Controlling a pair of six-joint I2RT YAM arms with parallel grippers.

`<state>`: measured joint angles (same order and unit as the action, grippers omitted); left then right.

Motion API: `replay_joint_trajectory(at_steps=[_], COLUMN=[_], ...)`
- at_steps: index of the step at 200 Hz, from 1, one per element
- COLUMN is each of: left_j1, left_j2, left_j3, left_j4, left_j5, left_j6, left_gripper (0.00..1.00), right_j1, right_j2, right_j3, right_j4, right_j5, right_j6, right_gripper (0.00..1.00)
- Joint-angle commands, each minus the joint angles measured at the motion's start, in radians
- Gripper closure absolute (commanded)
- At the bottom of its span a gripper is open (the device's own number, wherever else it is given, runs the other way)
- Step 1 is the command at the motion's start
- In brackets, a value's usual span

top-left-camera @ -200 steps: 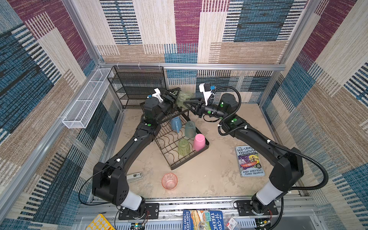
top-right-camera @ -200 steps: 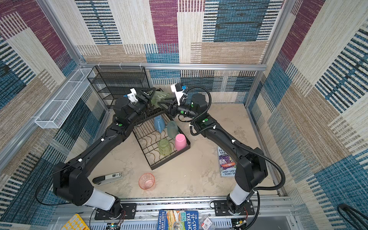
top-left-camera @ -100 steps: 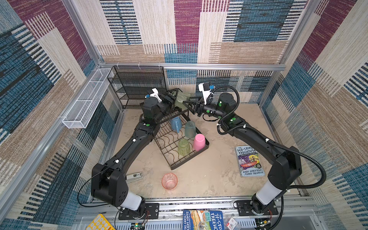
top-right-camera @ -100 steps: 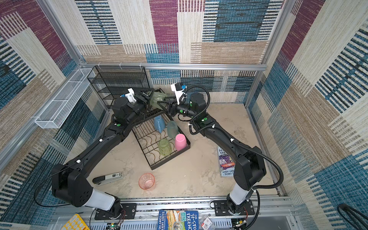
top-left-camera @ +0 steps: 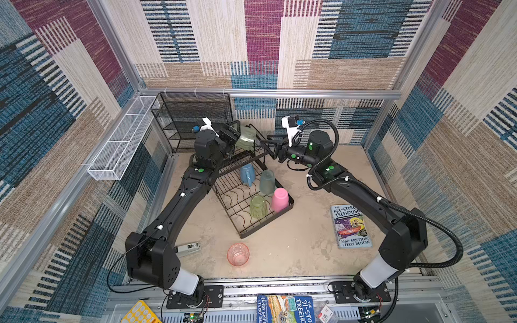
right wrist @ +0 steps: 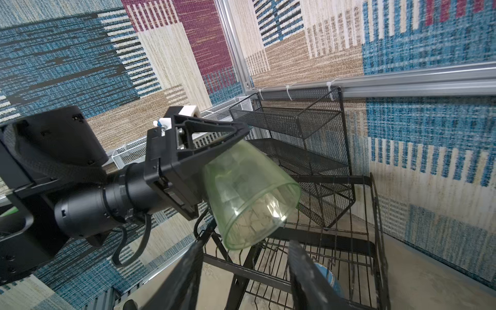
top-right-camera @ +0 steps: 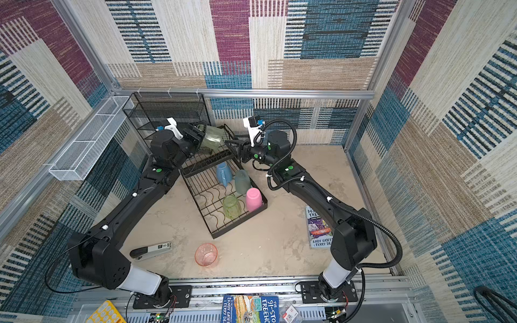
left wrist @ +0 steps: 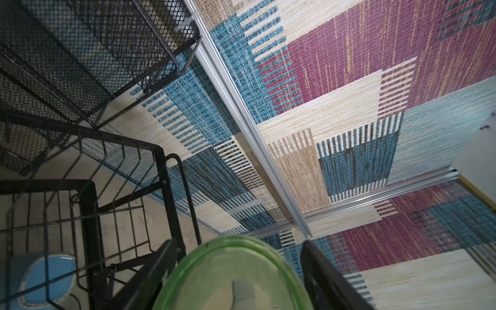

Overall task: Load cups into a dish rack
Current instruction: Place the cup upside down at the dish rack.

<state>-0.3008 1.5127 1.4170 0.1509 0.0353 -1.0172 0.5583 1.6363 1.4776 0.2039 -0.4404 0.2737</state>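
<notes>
My left gripper [top-left-camera: 236,134] [top-right-camera: 200,134] is shut on a translucent green cup [top-left-camera: 246,138] [top-right-camera: 212,137] [left wrist: 233,268] [right wrist: 252,193], held tilted over the raised tier of the black wire dish rack [top-left-camera: 241,234] [top-right-camera: 215,236] [right wrist: 373,188]. My right gripper [top-left-camera: 265,143] [top-right-camera: 231,144] [right wrist: 245,243] is open just beside the cup's mouth and touches nothing. In the lower tray stand a blue mug [top-left-camera: 247,173] [top-right-camera: 223,173], a grey-teal cup [top-left-camera: 267,181], an opaque pink cup [top-left-camera: 279,199] and a second green cup [top-left-camera: 258,206]. A translucent pink cup [top-left-camera: 237,254] [top-right-camera: 206,254] stands upright on the table near the front.
A black mesh shelf unit [top-left-camera: 193,117] stands against the back wall behind the rack. A white mesh trough [top-left-camera: 120,139] hangs on the left wall. A book [top-left-camera: 351,226] lies at the right and a stapler [top-left-camera: 188,247] at the front left.
My right gripper opened off the green cup and drew back a little to the right. The left gripper keeps the cup and has shifted slightly to the left.
</notes>
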Motion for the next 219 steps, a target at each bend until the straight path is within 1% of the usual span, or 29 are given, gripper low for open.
replay_joint_trajectory(at_steps=[1, 44, 104, 154, 219], left_j1=[0.004, 0.004, -0.001, -0.008, -0.028], left_j2=[0.022, 0.111, 0.260, 0.342, 0.407], left_j3=[0.051, 0.156, 0.280, 0.341, 0.348], left_j4=[-0.059, -0.099, -0.120, -0.114, -0.065], left_j5=[-0.065, -0.085, -0.068, -0.096, -0.150], left_j6=[0.206, 0.445, 0.696, 0.825, 0.968], left_gripper=[0.40, 0.40, 0.41, 0.40, 0.41], right_j1=[0.000, 0.000, 0.000, 0.000, -0.001], right_j2=[-0.013, -0.027, -0.068, -0.084, -0.102], right_j3=[-0.007, -0.032, -0.067, -0.092, -0.117], right_j4=[0.006, 0.010, 0.020, 0.047, 0.076], right_j5=[0.021, 0.035, 0.074, 0.070, 0.072], right_j6=[-0.020, -0.037, -0.074, -0.093, -0.103], right_gripper=[0.46, 0.46, 0.46, 0.46, 0.46])
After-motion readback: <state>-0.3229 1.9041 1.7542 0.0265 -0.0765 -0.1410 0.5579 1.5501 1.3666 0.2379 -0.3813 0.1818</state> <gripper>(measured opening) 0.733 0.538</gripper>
